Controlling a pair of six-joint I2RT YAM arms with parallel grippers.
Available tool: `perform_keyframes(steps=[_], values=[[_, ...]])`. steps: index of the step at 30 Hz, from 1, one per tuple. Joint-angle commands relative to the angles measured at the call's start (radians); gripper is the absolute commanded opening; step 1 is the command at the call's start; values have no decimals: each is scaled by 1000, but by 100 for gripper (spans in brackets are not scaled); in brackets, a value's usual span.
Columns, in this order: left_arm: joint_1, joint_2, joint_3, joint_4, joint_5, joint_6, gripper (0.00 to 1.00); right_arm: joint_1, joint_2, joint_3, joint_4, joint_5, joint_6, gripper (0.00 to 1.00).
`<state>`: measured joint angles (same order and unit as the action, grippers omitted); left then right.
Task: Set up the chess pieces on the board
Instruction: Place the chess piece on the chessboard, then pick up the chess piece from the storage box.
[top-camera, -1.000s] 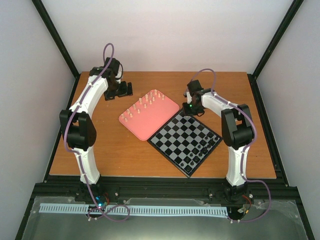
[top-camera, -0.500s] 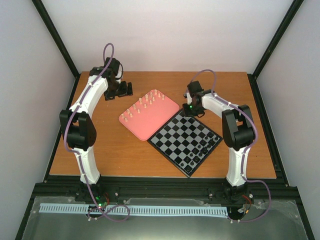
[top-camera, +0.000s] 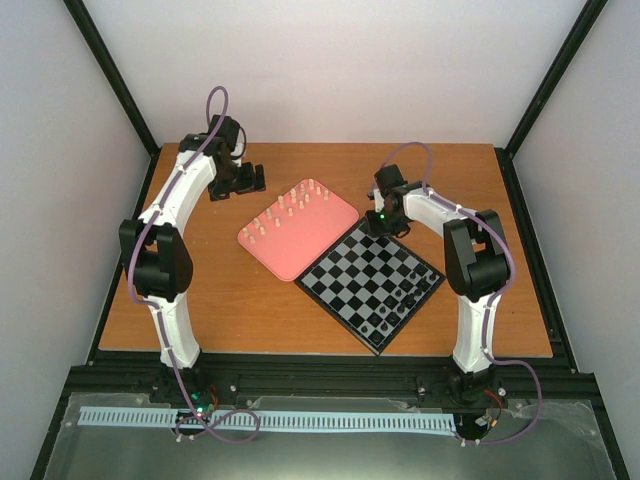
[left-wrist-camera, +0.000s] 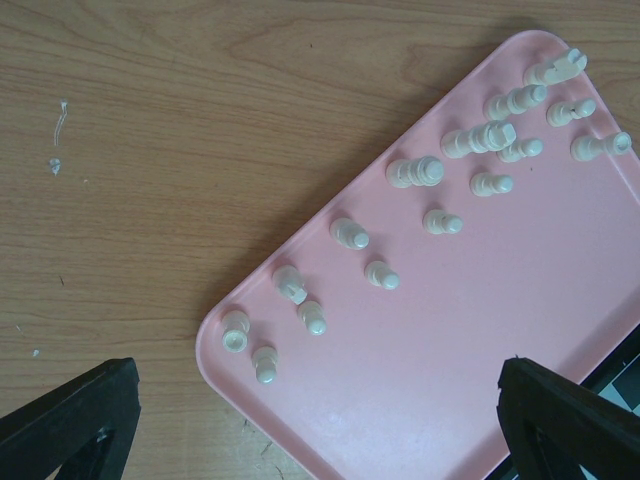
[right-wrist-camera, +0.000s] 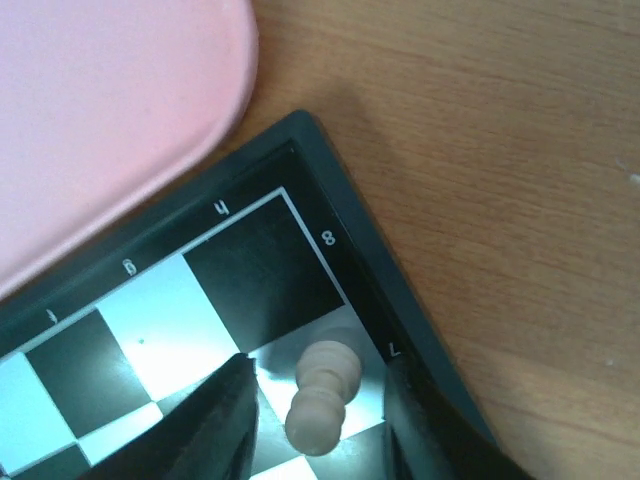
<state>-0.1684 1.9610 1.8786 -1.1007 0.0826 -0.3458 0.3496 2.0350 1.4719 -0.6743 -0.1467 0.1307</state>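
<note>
Top external shows black pieces along the board's near-right edge; at its far corner the right claw stands part-open astride one cream piece, seemingly touching neither finger, and a skewed lift could clip and topple that smooth, round-headed peg on the glossy checks. Farther left, the left claw gapes wide and empty beside the rounded pink tray of turned cream pieces.

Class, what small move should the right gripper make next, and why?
Probably lift the right gripper straight up: the cream piece stands on the board near its corner, with gaps to both fingers, so it looks released.
</note>
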Motion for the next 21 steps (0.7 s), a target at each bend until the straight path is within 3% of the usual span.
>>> perform_keyframes(steps=[1, 5, 12, 21], values=[[6, 14, 32, -7, 1, -13, 100, 8, -48, -19, -19, -2, -11, 42], [6, 13, 33, -8, 1, -12, 100, 8, -72, 1, -28, -6, -10, 52], [6, 9, 29, -7, 1, -12, 100, 9, -93, 125, -77, -4, -6, 60], [6, 12, 38, -7, 14, -16, 100, 24, 200, 570, -97, -114, -2, 62]])
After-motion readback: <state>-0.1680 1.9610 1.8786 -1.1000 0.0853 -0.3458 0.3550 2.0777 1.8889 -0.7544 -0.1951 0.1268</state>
